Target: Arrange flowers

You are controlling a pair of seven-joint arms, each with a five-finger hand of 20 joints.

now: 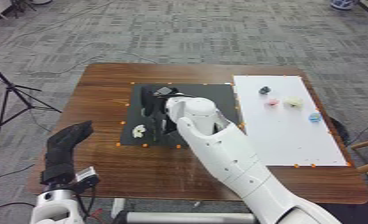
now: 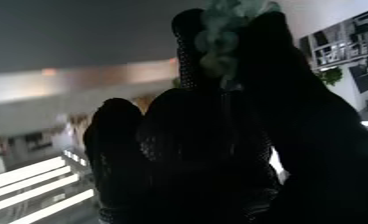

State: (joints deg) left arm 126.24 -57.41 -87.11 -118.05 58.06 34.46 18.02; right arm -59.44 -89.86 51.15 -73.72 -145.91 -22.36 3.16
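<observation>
Brown table [image 1: 109, 100] under right hand [image 1: 151, 101]; white board [image 1: 291, 142] to its right; black mat [image 1: 218, 95] beneath it; left hand [image 1: 63, 145], fingers bent, well left; right hand clamped on teal flower [image 2: 221, 37]; white flower [image 1: 139, 131] near it; cream flower [image 1: 293, 101], blue flower [image 1: 315, 117], pink flower [image 1: 273, 102], dark flower [image 1: 265, 90] on board

We extend our right arm [image 1: 238, 160] forward and inward on a diagonal, with the right hand [image 1: 148, 102] at its far end, turned downward. In the right wrist view, our right hand [image 2: 207, 170] sets the thumb [image 2: 283, 65] and one finger [image 2: 188, 42] in a pinch. Our left arm [image 1: 56, 209] enters at the lower left; the left hand [image 1: 63, 147] points forward, fingers relaxed, well apart from the right.
</observation>
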